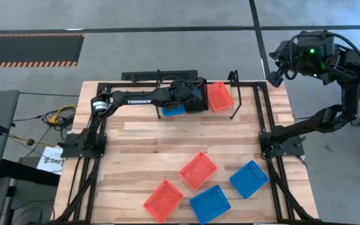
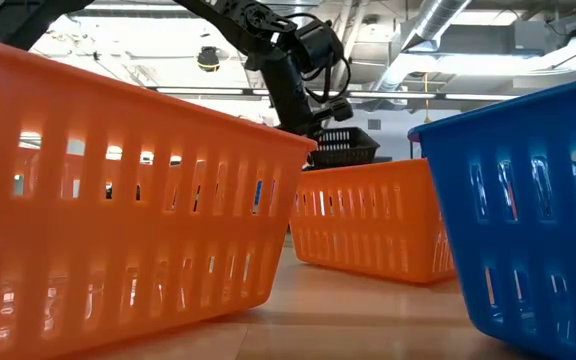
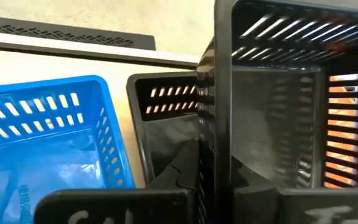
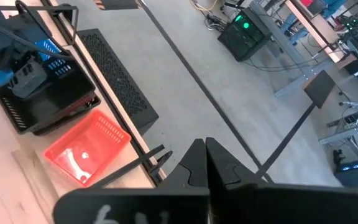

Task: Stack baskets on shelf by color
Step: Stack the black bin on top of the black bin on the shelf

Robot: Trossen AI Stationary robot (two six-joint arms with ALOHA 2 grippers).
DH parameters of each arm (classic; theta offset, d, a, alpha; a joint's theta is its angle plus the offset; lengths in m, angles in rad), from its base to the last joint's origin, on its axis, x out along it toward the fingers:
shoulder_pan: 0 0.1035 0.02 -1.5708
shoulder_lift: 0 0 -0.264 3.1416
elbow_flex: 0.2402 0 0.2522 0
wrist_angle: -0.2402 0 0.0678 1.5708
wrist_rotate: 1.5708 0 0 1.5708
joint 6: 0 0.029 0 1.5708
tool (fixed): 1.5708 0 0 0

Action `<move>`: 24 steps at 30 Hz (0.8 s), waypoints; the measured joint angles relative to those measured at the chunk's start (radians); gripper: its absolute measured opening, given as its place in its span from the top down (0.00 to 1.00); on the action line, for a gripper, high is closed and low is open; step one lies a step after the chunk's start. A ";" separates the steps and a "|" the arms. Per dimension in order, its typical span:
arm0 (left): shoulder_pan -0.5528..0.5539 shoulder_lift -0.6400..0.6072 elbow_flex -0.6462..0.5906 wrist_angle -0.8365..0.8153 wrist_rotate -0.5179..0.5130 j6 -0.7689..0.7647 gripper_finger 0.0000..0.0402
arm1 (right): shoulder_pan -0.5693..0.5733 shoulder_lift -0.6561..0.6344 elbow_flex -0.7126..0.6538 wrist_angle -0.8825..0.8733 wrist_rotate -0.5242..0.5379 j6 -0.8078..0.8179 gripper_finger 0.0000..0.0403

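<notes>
My left gripper point(image 1: 191, 95) reaches over the shelf point(image 1: 233, 80) at the table's far edge and is shut on a black basket point(image 3: 278, 93). Another black basket point(image 3: 163, 112) sits under it on the shelf. A blue basket point(image 1: 172, 110) stands to its left and a red-orange one point(image 1: 219, 96) to its right. Two red-orange baskets point(image 1: 198, 170) point(image 1: 163, 200) and two blue ones point(image 1: 209, 204) point(image 1: 249, 179) rest flat on the table near its front edge. My right gripper point(image 4: 205, 163) is shut and raised past the table's far right corner. My left gripper pinches one side wall point(image 3: 216, 118) of the black basket, one finger point(image 3: 253, 186) inside it and one finger point(image 3: 179, 174) outside. The basket is tilted over the lower black basket. Whether the two touch, I cannot tell.
The shelf's upright end loops point(image 1: 233, 78) and black rods frame the far edge. The middle of the plank table point(image 1: 142, 144) is bare wood. In the low view the near red-orange basket point(image 2: 118, 200) and the blue basket point(image 2: 518, 220) block most of the table.
</notes>
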State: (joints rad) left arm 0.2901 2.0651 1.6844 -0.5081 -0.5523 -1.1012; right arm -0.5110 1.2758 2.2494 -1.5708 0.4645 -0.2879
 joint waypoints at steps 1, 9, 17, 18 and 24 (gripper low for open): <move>0.000 0.000 0.000 -0.002 0.006 0.009 1.00 | 0.000 -0.001 0.000 -0.001 0.000 -0.002 1.00; 0.002 0.000 0.000 -0.002 0.015 0.057 1.00 | 0.000 -0.001 0.000 0.000 0.000 -0.001 1.00; 0.004 -0.001 0.024 -0.003 0.020 0.140 0.91 | 0.000 -0.001 0.000 0.000 0.000 -0.001 1.00; 0.004 -0.002 0.033 -0.002 0.019 0.154 0.88 | 0.000 -0.001 0.000 0.000 0.000 -0.001 1.00; 0.008 -0.003 0.082 -0.007 -0.005 0.226 0.68 | 0.000 -0.002 0.000 0.000 0.000 -0.001 1.00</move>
State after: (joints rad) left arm 0.2979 2.0621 1.7661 -0.5147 -0.5573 -0.8748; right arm -0.5110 1.2736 2.2494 -1.5709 0.4648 -0.2890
